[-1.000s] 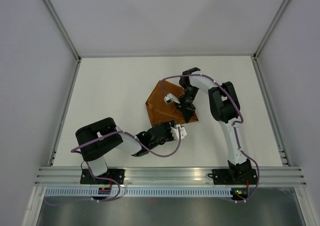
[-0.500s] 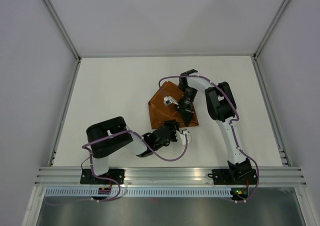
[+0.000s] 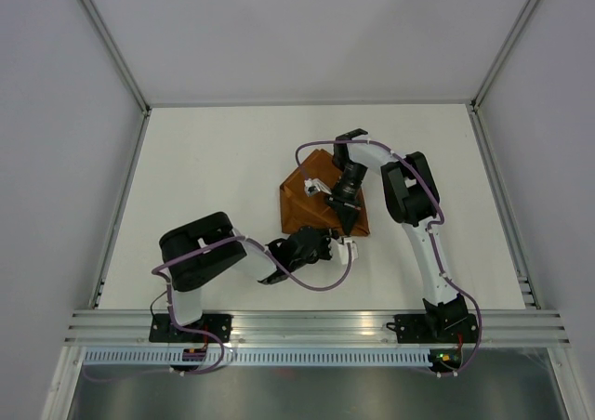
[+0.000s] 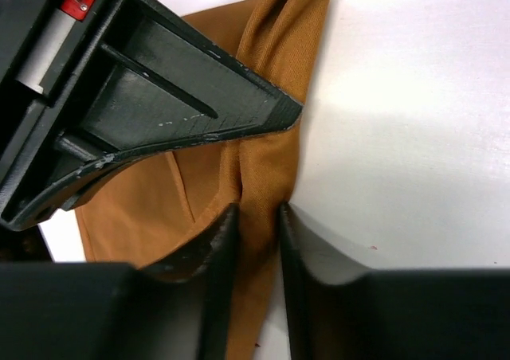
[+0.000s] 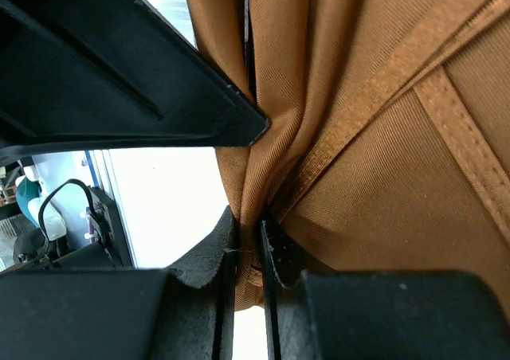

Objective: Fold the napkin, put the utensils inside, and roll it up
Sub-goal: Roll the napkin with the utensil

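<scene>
The rust-orange napkin (image 3: 309, 195) lies bunched into a rough triangle at the table's middle. My right gripper (image 3: 350, 219) is shut on a gathered fold at its near right corner; in the right wrist view the cloth (image 5: 398, 177) is pinched between the fingers of the gripper (image 5: 249, 221). My left gripper (image 3: 327, 242) is right beside it, closing on a narrow ridge of the same corner; the left wrist view shows that cloth (image 4: 271, 153) between the left gripper's (image 4: 259, 210) fingers.
The white table (image 3: 204, 169) is walled by grey panels with metal rails at left (image 3: 121, 197) and right (image 3: 502, 197). The two grippers nearly touch: the right one's black body (image 4: 159, 97) fills the upper left of the left wrist view.
My left gripper shifted slightly at the napkin's near corner and is closing on it. The right gripper shifted slightly nearer, dragging the napkin a little.
</scene>
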`<state>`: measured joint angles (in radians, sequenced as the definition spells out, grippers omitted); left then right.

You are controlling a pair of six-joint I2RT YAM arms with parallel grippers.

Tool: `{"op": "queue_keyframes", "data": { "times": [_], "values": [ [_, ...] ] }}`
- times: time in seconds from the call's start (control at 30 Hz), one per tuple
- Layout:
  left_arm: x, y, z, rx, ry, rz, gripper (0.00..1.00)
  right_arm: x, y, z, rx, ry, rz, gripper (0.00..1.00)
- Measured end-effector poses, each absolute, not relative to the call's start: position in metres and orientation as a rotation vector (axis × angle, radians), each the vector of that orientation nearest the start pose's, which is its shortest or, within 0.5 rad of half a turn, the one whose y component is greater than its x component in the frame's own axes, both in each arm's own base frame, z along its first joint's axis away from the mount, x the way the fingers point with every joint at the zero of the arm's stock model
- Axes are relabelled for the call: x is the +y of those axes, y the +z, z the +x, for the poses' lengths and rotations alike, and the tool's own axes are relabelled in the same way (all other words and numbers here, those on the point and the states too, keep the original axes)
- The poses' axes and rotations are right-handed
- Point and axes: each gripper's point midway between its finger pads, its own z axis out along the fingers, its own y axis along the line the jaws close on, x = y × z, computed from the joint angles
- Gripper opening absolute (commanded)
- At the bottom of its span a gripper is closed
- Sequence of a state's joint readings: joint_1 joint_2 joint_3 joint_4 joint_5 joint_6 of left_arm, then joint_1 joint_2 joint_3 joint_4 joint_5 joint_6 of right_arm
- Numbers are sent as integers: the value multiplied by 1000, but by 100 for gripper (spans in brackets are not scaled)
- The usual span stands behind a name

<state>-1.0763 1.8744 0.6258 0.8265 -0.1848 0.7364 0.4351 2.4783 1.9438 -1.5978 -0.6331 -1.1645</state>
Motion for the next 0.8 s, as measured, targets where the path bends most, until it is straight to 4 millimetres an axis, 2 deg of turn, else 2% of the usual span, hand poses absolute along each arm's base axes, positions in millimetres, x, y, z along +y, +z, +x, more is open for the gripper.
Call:
{"op": "queue_keyframes", "data": {
  "times": [0.2, 0.33, 0.4, 0.6, 0.8],
  "values": [
    [-361, 21, 261, 1354, -101, 1524, 12, 205, 10, 267, 2425, 1292, -2043, 18],
    [-363, 21, 262, 1389, -149, 1541, 6, 204, 10, 268, 2427, 1291, -2041, 20],
    [-364, 21, 262, 1410, -182, 1550, 3, 204, 10, 268, 2429, 1291, -2038, 30],
    [-364, 21, 264, 1496, -331, 1543, 2, 204, 18, 267, 2444, 1297, -2000, 52],
    [-359, 20, 267, 1592, -489, 1494, 2, 207, 26, 278, 2391, 1305, -1900, 59]
  ]
}}
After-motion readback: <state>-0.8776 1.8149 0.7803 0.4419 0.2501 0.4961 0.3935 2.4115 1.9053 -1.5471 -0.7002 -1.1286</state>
